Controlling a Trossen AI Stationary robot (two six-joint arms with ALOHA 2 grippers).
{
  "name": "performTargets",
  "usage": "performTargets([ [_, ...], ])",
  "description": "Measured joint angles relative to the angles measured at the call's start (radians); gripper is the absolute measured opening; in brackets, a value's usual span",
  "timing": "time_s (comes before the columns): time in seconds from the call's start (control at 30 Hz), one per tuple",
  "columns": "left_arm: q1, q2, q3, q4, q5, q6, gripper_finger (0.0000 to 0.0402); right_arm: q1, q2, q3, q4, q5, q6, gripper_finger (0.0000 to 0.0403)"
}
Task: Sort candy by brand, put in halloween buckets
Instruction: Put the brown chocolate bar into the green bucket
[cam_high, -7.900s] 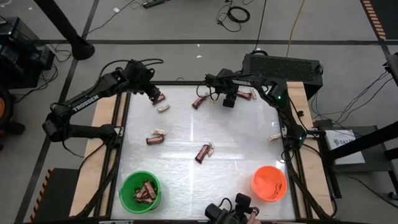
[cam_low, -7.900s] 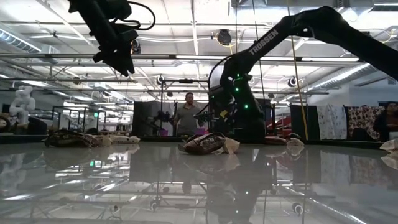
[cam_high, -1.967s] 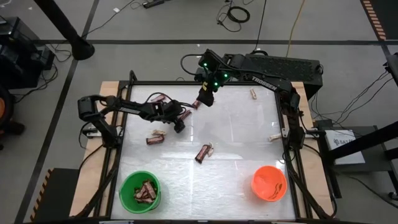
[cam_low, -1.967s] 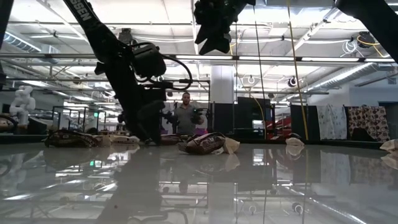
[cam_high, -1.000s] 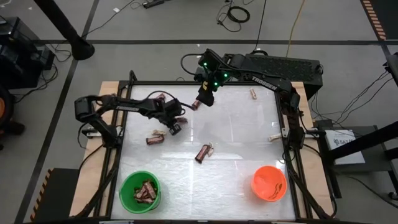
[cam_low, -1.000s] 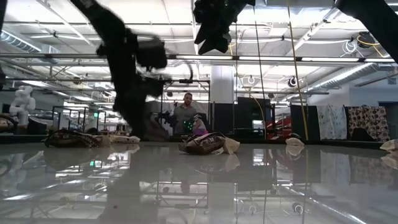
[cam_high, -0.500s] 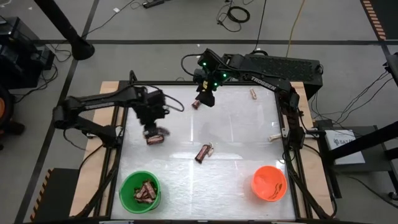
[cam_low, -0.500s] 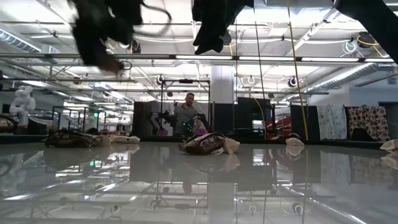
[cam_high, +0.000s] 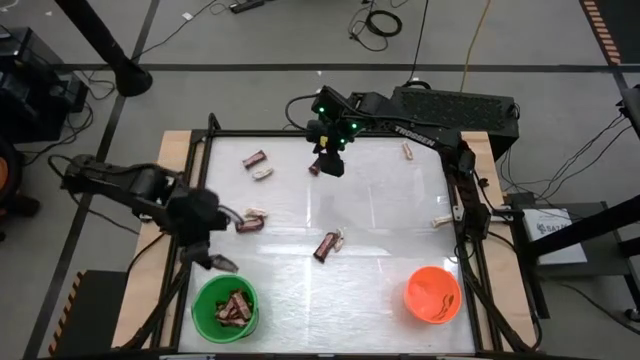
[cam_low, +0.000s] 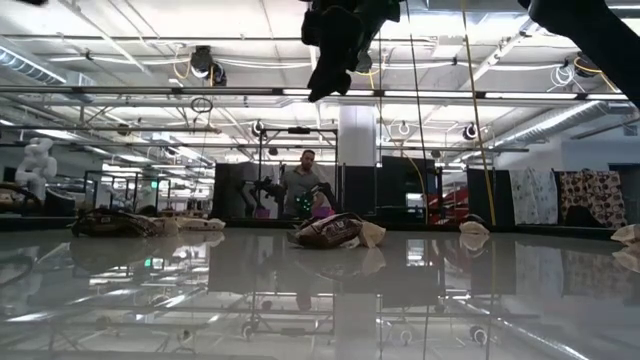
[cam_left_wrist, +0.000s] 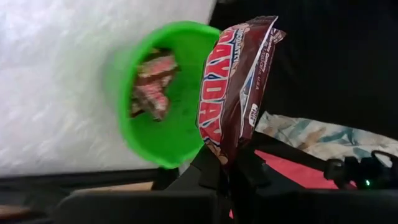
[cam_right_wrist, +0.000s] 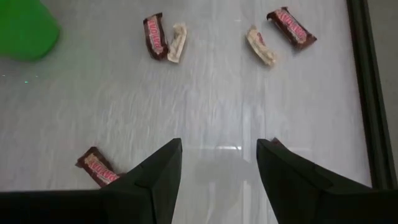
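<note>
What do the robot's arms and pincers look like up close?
Both arms are dark, nearly black, and built from jointed tubes with thin black cables looping along them. The right arm has white lettering on its side and small green lights glowing near its wrist. The right pincer ends in two flat, dark, wedge-shaped fingers. The left pincer is dark too. The left arm looks the same colour.

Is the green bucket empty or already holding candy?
Holding candy. The green bucket has several reddish-brown bars piled inside, seen in both the high and left wrist views. It is not full; bare green wall shows above the pile.
</note>
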Motion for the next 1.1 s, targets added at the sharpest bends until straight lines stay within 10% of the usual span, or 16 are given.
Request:
performTargets([
  [0.33,-0.249,0.138,-0.091,0.167,-0.010,-0.108,0.0014,0.000,0.006,0.000,0.004,0.001,-0.003,0.0199],
  [0.9,-0.227,0.178,-0.094,0.034,0.195,0.052,0.0164,0.000,0.006,0.001,0.033,0.001,0.023,0.0199],
  [1.1,-0.092,0.062,-0.093,-0.142,-0.106,0.237,0.0164,0.000,0.006,0.001,0.007,0.001,0.060,0.0199],
])
